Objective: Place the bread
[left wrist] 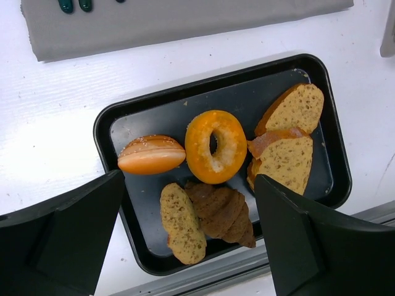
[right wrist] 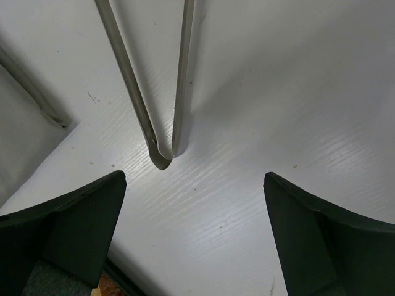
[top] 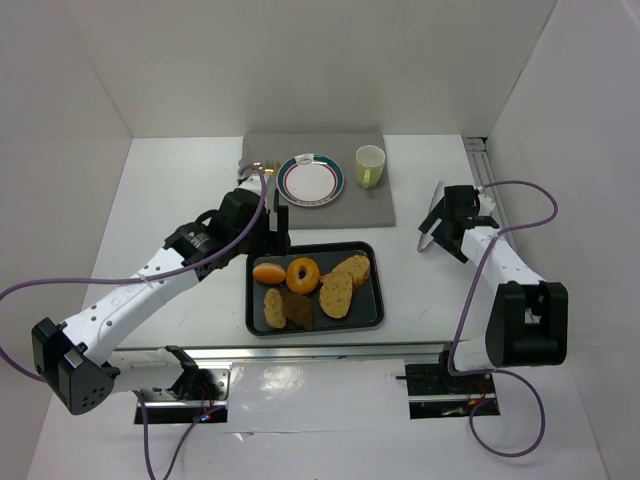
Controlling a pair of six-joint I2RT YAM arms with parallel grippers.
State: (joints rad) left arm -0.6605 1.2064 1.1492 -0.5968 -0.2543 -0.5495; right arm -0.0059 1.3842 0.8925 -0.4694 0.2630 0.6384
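**A:** Where's the bread?

**B:** All of it is in the black tray [left wrist: 105,126]: a bun [left wrist: 151,154], a ring loaf [left wrist: 216,146], some slices and a croissant [left wrist: 222,209]. Nothing is on the plate [top: 285,178].

**A:** And the pincers?

**B:** The left pincer [left wrist: 190,185] hangs over the tray, spread wide and empty. The right pincer [right wrist: 194,179], just as wide and empty, is above the tongs [right wrist: 181,92] lying on the bench [top: 150,200].

**A:** Any advice?

**B:** I'd take the bun, since it has bare tray around most of it. Straddle it, close gently, and clear the rim before carrying.
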